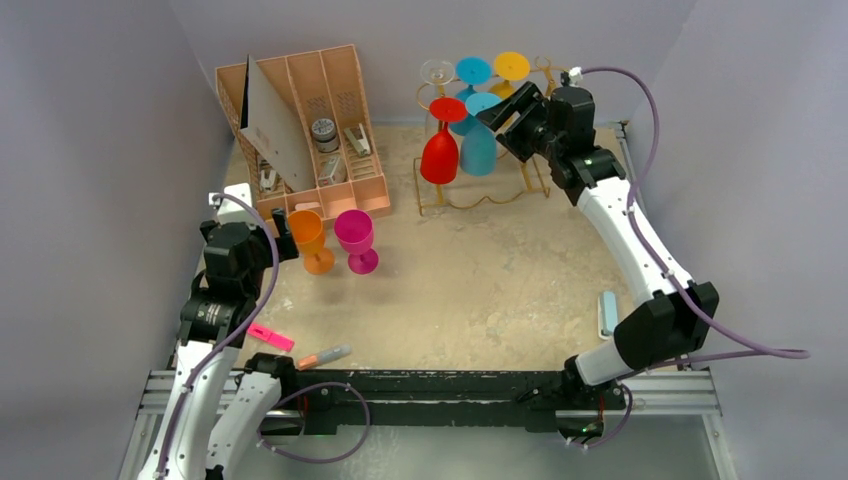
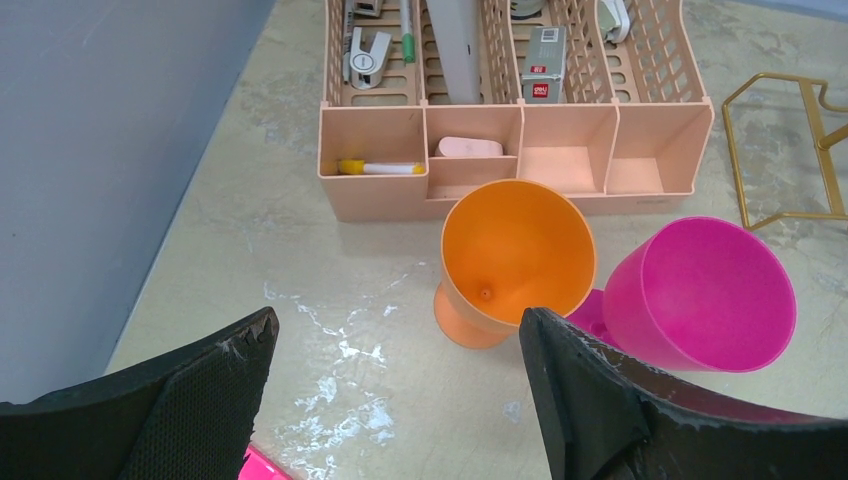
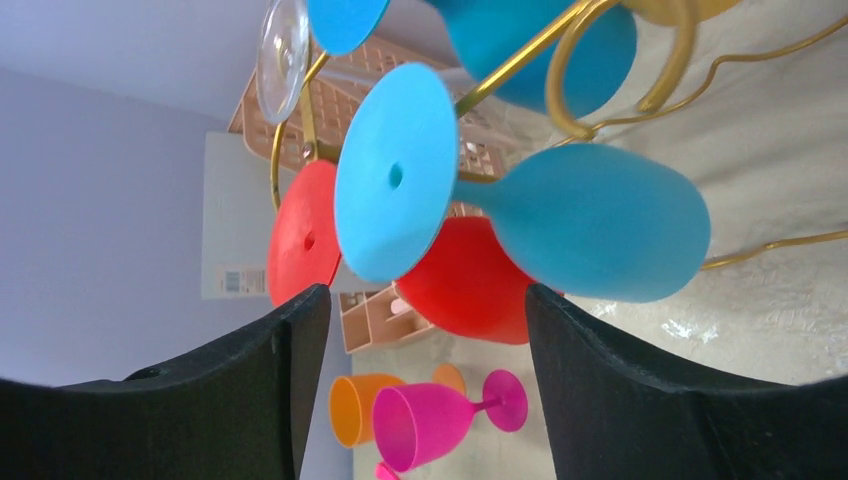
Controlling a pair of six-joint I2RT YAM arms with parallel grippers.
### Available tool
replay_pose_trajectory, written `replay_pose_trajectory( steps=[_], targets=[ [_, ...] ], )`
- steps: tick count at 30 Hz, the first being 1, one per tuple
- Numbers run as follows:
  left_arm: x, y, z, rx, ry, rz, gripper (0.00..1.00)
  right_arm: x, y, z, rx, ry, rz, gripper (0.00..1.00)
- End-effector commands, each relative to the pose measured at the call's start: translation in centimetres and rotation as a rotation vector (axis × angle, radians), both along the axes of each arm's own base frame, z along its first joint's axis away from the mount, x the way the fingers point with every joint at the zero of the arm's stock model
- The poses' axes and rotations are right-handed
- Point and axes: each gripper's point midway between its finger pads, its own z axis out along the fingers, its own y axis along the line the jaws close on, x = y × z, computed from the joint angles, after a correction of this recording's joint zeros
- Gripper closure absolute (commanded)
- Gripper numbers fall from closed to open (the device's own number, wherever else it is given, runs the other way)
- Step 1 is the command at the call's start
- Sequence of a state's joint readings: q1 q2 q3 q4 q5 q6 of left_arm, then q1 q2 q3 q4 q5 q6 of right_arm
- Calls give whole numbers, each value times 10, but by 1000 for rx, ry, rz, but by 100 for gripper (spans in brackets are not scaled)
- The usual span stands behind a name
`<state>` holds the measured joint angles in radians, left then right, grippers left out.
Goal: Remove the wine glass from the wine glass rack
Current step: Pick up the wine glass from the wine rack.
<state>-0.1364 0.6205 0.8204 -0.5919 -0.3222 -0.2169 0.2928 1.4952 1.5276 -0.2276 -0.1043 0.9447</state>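
The gold wire wine glass rack [image 1: 520,170] stands at the back of the table. Several glasses hang upside down from it: a red one [image 1: 440,152], a blue one [image 1: 479,143], and clear, blue and yellow ones behind. My right gripper [image 1: 500,115] is open, just right of the near blue glass. In the right wrist view the blue glass [image 3: 590,225] and the red glass [image 3: 470,285] lie just beyond my open fingers [image 3: 600,380]. My left gripper [image 1: 280,240] is open and empty, just left of an orange glass [image 1: 310,238] standing by a pink one [image 1: 357,238].
A tan slotted desk organiser [image 1: 300,125] with stationery stands at the back left. A pink highlighter [image 1: 271,337] and a grey-orange marker [image 1: 323,356] lie near the front left. A pale blue object [image 1: 606,312] lies by the right arm.
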Motion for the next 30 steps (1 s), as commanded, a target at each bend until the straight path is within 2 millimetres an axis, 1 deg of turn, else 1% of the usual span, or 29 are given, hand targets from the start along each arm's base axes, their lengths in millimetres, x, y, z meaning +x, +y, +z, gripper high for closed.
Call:
replay_pose_trajectory(
  steps=[1, 3, 6, 11, 15, 19, 27, 30],
  targets=[
    [4, 4, 6, 12, -27, 14, 11, 12, -16, 37, 59, -84, -74, 29],
    [5, 4, 5, 14, -23, 14, 11, 15, -24, 34, 73, -79, -114, 33],
    [6, 4, 2, 16, -12, 14, 11, 23, -27, 31, 106, -82, -128, 37],
    [7, 4, 1, 18, -5, 14, 11, 36, -14, 35, 167, -83, -62, 43],
    [8, 4, 0, 18, 0, 13, 11, 43, -9, 33, 189, -67, -45, 52],
    [8, 3, 0, 19, 2, 13, 11, 45, -6, 29, 197, -53, -35, 59],
    [10, 2, -2, 19, 10, 7, 11, 41, -11, 24, 180, -45, -55, 60],
    [10, 2, -3, 16, 14, 5, 11, 39, -11, 27, 176, -53, -52, 64]
  ],
)
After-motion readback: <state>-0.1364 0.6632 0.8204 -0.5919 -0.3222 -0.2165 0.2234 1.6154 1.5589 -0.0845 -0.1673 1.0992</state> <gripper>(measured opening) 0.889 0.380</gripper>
